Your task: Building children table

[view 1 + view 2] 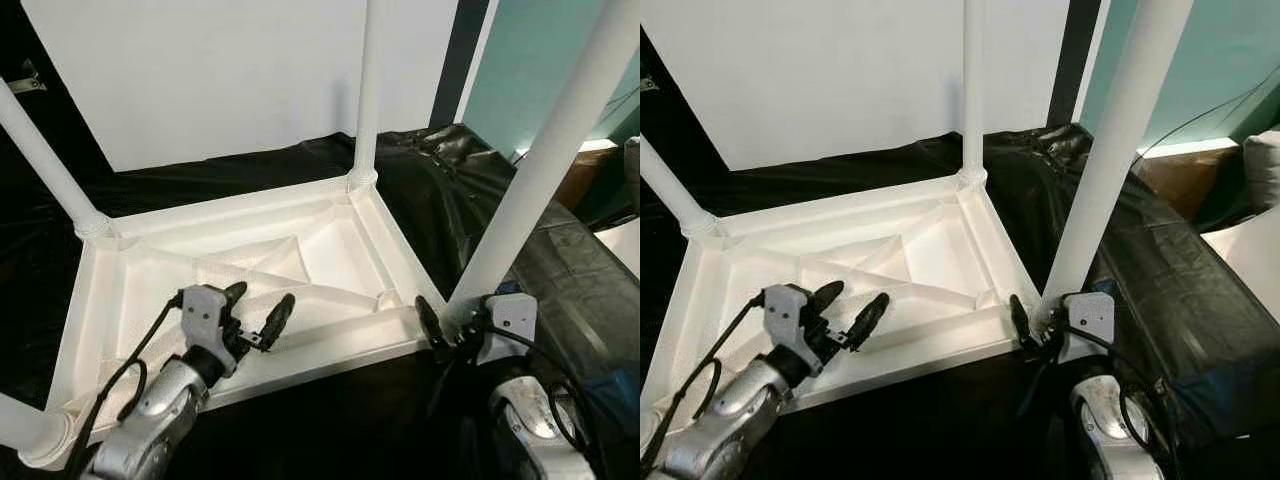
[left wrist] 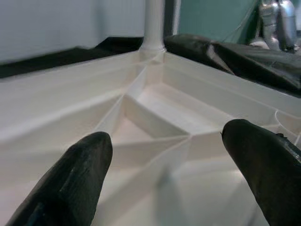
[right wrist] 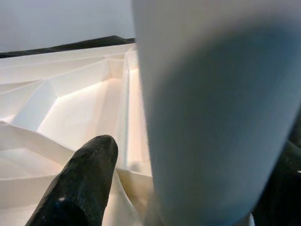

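**Right gripper around near-right table leg**

White table top lies upside down on black sheet, legs standing up; right gripper open around the near-right leg at its base socket — fingers on either side; left gripper hovers over the near rim, jaws apart, holding nothing.
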`<state>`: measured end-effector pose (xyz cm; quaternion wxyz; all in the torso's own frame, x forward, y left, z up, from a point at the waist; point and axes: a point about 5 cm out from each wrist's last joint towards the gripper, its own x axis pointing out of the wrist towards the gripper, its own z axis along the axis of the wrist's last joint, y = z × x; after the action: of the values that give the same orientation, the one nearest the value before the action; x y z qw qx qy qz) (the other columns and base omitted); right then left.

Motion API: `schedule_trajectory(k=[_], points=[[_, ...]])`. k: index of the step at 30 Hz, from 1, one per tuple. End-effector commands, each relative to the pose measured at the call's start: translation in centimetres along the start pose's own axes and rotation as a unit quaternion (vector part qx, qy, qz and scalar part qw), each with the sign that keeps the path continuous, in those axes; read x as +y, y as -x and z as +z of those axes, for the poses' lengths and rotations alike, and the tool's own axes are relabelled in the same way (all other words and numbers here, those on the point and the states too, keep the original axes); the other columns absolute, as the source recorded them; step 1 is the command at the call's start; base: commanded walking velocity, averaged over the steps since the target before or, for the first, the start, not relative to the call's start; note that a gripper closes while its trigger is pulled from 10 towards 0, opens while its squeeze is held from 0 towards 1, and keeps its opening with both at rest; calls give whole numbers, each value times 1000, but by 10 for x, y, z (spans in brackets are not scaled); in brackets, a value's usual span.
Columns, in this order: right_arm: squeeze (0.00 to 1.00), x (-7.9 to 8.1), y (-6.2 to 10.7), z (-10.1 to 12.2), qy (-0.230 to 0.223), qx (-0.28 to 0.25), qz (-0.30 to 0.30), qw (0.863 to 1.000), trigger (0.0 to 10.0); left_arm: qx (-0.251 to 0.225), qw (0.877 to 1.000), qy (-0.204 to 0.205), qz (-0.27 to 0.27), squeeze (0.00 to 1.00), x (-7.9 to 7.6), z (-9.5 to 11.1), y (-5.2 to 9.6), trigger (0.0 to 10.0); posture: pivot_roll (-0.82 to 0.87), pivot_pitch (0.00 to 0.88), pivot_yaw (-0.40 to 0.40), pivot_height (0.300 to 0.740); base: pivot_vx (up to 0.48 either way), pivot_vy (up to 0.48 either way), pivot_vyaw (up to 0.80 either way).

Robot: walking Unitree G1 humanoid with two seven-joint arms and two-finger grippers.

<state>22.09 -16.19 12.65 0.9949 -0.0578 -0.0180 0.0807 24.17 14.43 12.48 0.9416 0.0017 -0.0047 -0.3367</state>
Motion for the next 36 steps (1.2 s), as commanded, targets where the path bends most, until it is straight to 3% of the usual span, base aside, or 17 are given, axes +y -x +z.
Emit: schedule_trajectory(k=[1, 2, 3, 5, 7, 13, 16, 18, 19, 21, 24, 29, 36], points=[[0, -2, -1, -5, -1, 15, 3, 1000, 10000, 35, 924, -37, -379, 0, -32, -7, 15, 10000, -95, 22, 9, 740, 0, 0, 0], [0, -3, -2, -5, 1, 16, 4, 1000, 10000, 68, 911, -71, -402, 0, -31, -13, 16, 10000, -96, 22, 10, 740, 0, 0, 0], [0, -3, -2, -5, 1, 16, 4, 1000, 10000, 68, 911, -71, -402, 0, -31, -13, 16, 10000, -96, 22, 10, 740, 0, 0, 0], [0, -5, -5, -6, 6, 18, 4, 1000, 10000, 103, 889, -100, -434, 0, -30, -17, 17, 10000, -107, 25, 16, 740, 0, 0, 0], [0, -5, -5, -6, 7, 18, 4, 1000, 10000, 103, 887, -98, -439, 0, -31, -15, 16, 10000, -107, 25, 16, 740, 0, 0, 0], [0, -6, -8, -8, 6, 23, 0, 1000, 10000, 139, 865, -86, -474, 0, -35, -17, 22, 10000, -111, 33, 20, 740, 0, 0, 0], [0, -5, -10, -8, 6, 23, 1, 1000, 10000, 144, 866, -102, -469, 0, -35, -21, 19, 10000, -109, 36, 20, 740, 0, 0, 0], [0, -4, -13, -7, 5, 22, 3, 1000, 10000, 100, 884, -109, -443, 0, -33, -18, 7, 10000, -105, 40, 21, 740, 0, 0, 0], [0, -4, -13, -7, 5, 22, 3, 1000, 10000, 100, 884, -109, -443, 0, -33, -18, 7, 10000, -105, 40, 21, 740, 0, 0, 0], [0, -4, -15, -7, 4, 20, 4, 1000, 10000, 52, 900, -107, -420, 0, -31, -9, -6, 10000, -103, 41, 18, 740, 0, 0, 0], [0, -3, -17, -6, 2, 18, 5, 1000, 10000, 21, 911, -103, -399, 0, -30, 3, -18, 10000, -101, 41, 19, 740, 0, 0, 0], [0, -2, -19, -6, 1, 16, 6, 1000, 10000, 45, 911, -112, -395, 0, -32, -3, -21, 10000, -101, 41, 23, 740, 0, 0, 0], [0, -3, -21, -6, 0, 13, 0, 1000, 10000, 94, 901, -111, -409, 0, -38, -21, -19, 10000, -106, 37, 29, 740, 0, 0, 0]])
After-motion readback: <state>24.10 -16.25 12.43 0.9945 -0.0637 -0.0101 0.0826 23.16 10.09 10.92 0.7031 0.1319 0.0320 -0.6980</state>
